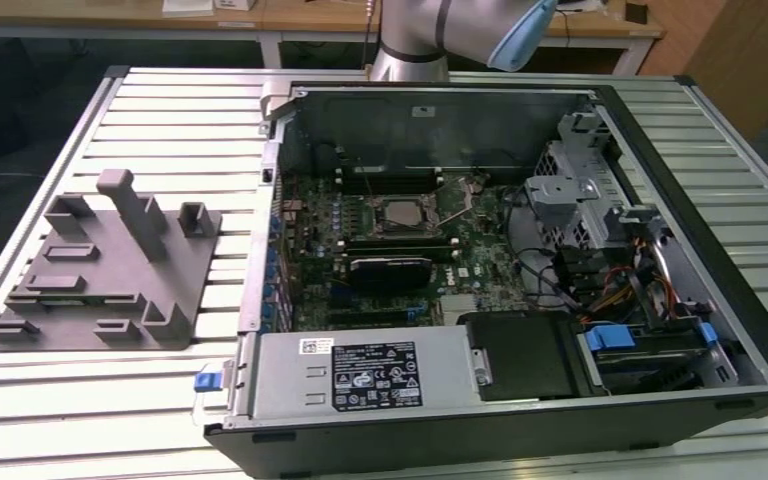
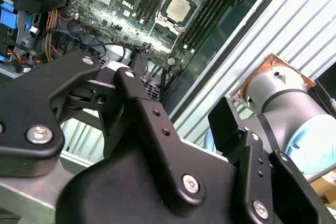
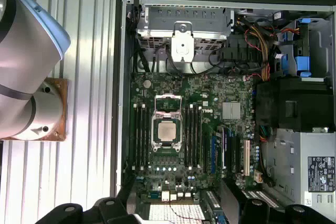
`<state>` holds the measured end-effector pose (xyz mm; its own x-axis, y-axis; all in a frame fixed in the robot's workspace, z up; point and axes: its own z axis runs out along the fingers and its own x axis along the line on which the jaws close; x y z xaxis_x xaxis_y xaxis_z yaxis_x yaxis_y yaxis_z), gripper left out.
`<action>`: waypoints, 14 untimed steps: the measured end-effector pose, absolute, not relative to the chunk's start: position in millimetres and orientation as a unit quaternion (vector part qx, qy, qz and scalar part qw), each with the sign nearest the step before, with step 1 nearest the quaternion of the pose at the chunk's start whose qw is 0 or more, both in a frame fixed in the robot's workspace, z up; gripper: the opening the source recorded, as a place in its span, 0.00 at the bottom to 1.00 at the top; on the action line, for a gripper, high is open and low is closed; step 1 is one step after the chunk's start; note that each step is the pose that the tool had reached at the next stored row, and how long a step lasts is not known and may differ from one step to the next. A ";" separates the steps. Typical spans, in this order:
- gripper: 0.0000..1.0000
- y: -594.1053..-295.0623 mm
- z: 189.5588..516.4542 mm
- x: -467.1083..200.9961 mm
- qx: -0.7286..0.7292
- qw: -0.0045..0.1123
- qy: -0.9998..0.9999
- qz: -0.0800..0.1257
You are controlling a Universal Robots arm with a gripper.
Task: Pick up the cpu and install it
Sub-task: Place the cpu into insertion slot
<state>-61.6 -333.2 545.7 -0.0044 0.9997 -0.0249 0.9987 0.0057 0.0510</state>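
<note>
**Cpu sits in its socket; gripper hangs high over the open case**

The cpu (image 3: 166, 129) lies flat and square inside the socket frame (image 3: 154, 129) near the middle of the board (image 1: 478, 260). The hinged plate (image 3: 168, 103) stands folded back just beside it, so the chip's metal top is bare. The gripper (image 2: 157, 150) is well above the case (image 1: 267, 150) and well apart from the chip, so it does not have hold of it. I can tell from its black links that it is open.

Judging by this, the work is at the socket itself. Any descent should be straight down and square to the chip's edges. It needs to stay clear of the raised plate and of the memory slots (image 3: 139, 135) that flank the frame on both sides. The chip should move only vertically near the socket. A sideways drag or a tilted corner risks the contacts beneath.

The case lies on its side on the slatted table (image 1: 157, 110). It holds the board, a power supply (image 1: 357, 375) along the near edge, and a bundle of cables (image 1: 611, 290) towards the exterior view's right. A grey fixture (image 1: 104, 280) stands on the table beside the case, at the exterior view's left.
</note>
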 end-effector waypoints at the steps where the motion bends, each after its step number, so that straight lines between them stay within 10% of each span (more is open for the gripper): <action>1: 0.74 -333.2 545.7 -61.6 0.705 0.027 0.709 0.009; 14: 0.74 -333.2 545.6 -61.6 0.705 0.027 0.709 0.009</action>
<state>-61.6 -333.2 545.6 -0.0044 0.9997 -0.0249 0.9987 0.0057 0.0509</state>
